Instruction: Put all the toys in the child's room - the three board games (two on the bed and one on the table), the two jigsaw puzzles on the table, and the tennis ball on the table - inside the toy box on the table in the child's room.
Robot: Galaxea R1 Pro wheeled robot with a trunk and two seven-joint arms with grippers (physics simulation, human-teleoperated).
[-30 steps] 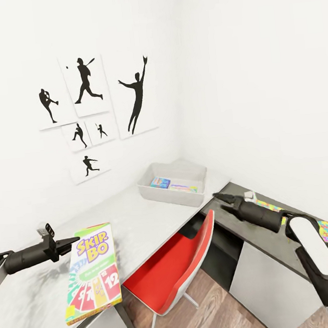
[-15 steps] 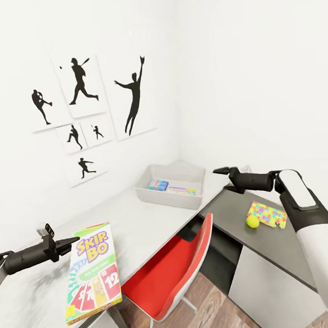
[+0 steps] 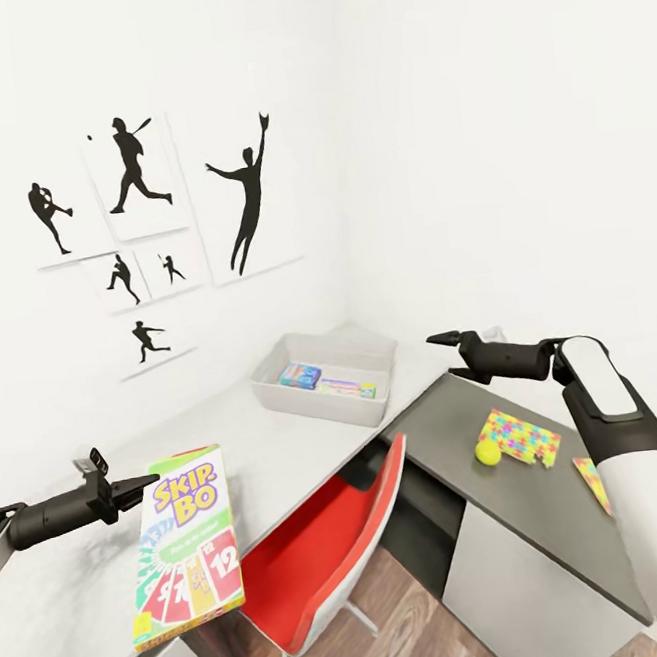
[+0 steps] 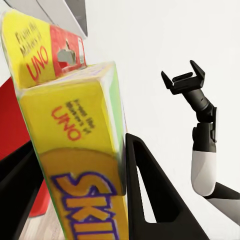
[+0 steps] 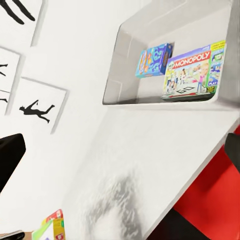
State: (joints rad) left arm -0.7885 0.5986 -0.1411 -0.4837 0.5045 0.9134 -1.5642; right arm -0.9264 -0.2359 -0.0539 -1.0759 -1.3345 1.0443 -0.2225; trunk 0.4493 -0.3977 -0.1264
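Left end effector (image 3: 143, 484) grips Skip-Bo box (image 3: 186, 545); right end effector (image 3: 440, 339) spread wide above table (image 3: 279, 444); red chair (image 3: 329, 539) tucked beneath

Slim matte-black left forearm (image 3: 47, 516) with a small grey clip-like bracket on top, tapered black two-finger left gripper (image 3: 143, 483), right arm (image 3: 621, 441) of glossy white rounded shells, black joints, black right gripper (image 3: 442, 339)

Red chair (image 3: 320, 555) with white shell back, tucked partly beneath the desk corner. Wood plank floor (image 3: 398, 633) below. Six black silhouette athlete pictures (image 3: 148, 225) on white panels, clustered on the white wall (image 3: 512, 150); largest one a leaping figure with raised arm.
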